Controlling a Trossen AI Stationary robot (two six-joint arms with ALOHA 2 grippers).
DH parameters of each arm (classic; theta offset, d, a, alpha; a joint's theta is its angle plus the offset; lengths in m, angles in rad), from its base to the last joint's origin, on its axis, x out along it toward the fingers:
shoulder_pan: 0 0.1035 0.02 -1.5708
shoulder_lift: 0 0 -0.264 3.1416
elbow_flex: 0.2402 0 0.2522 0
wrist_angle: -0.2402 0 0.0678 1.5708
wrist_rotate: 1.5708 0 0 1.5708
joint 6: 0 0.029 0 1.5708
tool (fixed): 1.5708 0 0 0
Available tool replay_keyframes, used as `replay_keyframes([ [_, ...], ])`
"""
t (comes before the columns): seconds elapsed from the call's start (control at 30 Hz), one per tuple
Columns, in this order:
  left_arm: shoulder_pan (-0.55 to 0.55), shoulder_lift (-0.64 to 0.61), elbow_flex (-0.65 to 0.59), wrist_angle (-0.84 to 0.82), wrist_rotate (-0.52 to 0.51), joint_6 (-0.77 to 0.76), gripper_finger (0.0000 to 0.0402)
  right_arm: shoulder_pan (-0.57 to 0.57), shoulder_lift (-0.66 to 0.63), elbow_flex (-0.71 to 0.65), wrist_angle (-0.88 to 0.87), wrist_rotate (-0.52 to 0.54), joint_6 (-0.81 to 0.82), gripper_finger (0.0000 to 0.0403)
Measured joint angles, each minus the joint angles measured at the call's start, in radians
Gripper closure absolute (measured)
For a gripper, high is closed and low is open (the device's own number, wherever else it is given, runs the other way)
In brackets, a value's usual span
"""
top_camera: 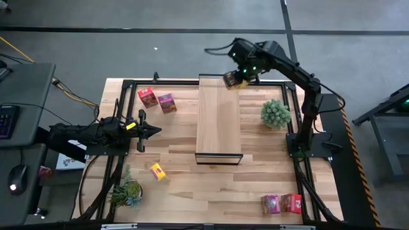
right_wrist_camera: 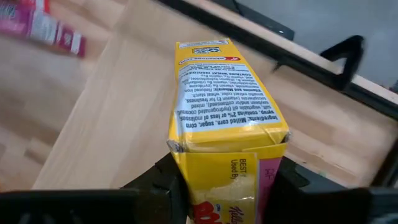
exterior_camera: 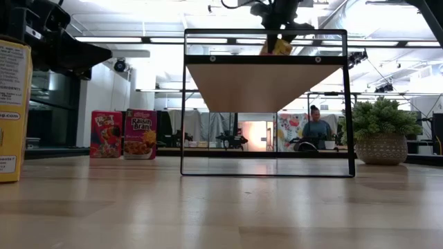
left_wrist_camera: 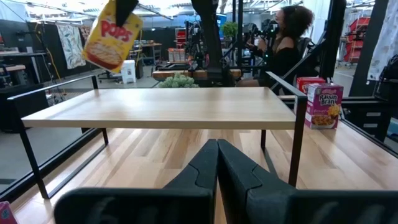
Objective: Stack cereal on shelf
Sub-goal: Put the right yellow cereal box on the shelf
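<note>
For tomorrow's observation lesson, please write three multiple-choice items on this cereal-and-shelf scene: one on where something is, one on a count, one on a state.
1. Where is the yellow box held by the right gripper?
A. Above the far end of the shelf
B. Flat on the table beside a plant
C. Under the shelf

2. How many cereal boxes stand on the shelf top?
A. Two
B. None
C. Four

3. How is the left gripper?
A. Shut on a red box
B. Wide open
C. Shut and empty

Answers: 1 A, the high view shows the box at the shelf's far edge and the low view shows it above the plank. 2 B, the plank is bare. 3 C, its fingers meet with nothing between.
</note>
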Motion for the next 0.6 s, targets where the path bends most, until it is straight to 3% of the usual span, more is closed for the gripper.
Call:
replay_keyframes([
  [0.33,0.0,0.0,0.0,0.0,0.0,0.0,0.0402,-0.006,0.001,0.0,0.0,-0.151,-0.007,0.027],
  [0.6,0.0,0.0,0.0,-0.001,0.0,0.0,0.0402,0.0,0.001,0.0,0.0,-0.084,0.017,0.027],
])
